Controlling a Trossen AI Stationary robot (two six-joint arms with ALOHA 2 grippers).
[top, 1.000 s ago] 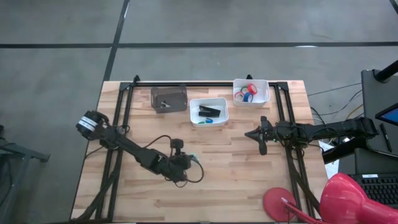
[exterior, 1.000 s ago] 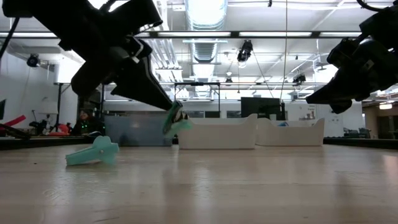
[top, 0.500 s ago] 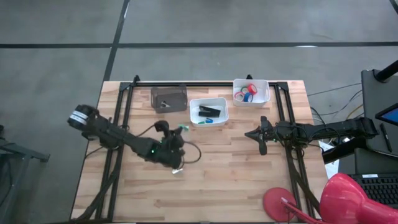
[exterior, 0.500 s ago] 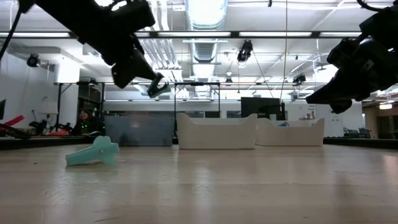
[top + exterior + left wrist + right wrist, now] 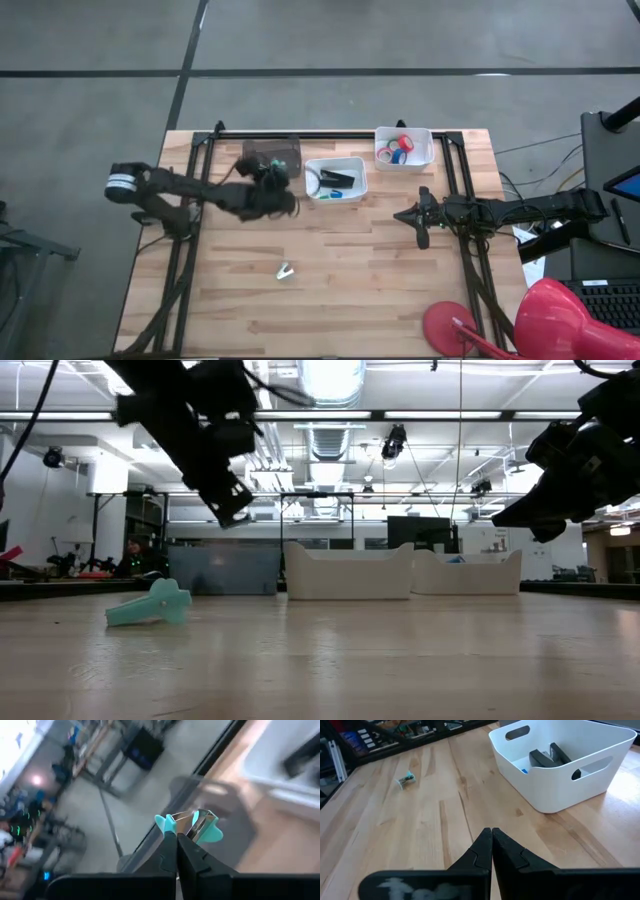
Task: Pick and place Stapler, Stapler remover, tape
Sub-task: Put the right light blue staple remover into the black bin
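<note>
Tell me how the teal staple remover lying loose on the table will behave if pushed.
Probably light: the held staple remover, seemingly its twin, hangs from just the tips of the shut jaws of the left gripper. The loose staple remover lies low on the wooden table, so it should slide or spin rather than tip or roll.
</note>
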